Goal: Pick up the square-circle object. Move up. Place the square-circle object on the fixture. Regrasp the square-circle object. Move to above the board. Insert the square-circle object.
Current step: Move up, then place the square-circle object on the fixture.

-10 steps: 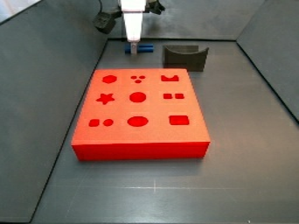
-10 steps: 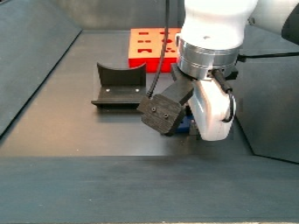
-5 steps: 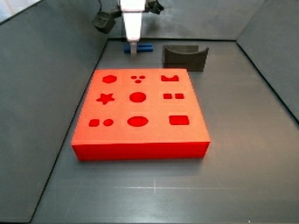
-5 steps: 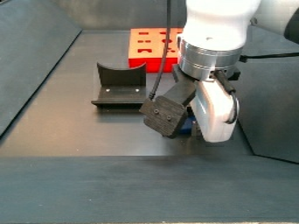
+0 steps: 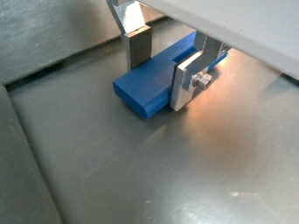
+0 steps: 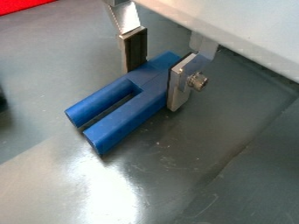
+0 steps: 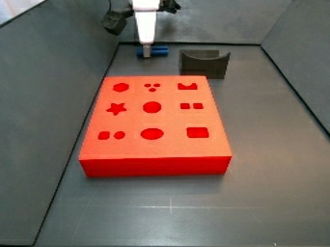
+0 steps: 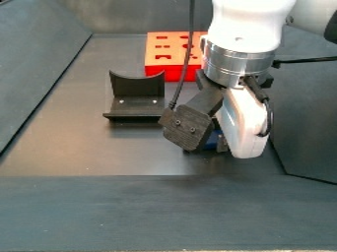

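In a side view, the red board [image 7: 156, 123] fills the middle of the floor, and my gripper [image 7: 150, 47] hangs low beyond its far edge, with the dark fixture [image 7: 206, 63] to its right near the back wall. In both wrist views my fingers [image 5: 138, 49] stand on either side of the blue square-circle object [image 6: 121, 107], which is held just above the grey floor. The pads press it.
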Available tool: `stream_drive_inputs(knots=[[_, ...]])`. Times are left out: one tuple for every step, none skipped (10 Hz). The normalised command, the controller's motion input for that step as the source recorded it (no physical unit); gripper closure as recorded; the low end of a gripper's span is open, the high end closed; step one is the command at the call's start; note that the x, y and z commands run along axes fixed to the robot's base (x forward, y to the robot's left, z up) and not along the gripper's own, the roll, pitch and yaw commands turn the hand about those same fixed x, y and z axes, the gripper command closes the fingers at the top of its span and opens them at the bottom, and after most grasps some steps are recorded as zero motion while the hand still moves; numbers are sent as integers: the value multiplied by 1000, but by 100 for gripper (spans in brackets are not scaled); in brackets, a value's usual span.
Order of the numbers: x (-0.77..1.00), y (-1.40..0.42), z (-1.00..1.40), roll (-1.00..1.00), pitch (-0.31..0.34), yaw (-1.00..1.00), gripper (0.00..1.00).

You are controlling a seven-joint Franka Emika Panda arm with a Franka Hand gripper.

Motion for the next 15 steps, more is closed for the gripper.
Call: stream_drive_inputs(knots=[[-46,14,805,-12,28,-41,100],[-54,6,687,-5,62,-49,100],[-39,7,615,2,80,-45,100],[-16,11,456,17,118,-38,100],[-11,8,333,38,133,-33,100],[-13,0,213,61,137,-25,100],[0,0,1000,0,0,0,100],[1,0,1000,15,-5,11,100],[-9,-1,1000,20,19,8,100],[-15,-1,1000,31,45,2,100],[-15,1,1000,47,82,-7,100],[-17,1,1000,62,104,-9,100],[-21,-1,1000,79,115,-1,100],[-25,-6,1000,93,124,7,100],[-26,-11,1000,113,133,19,100]])
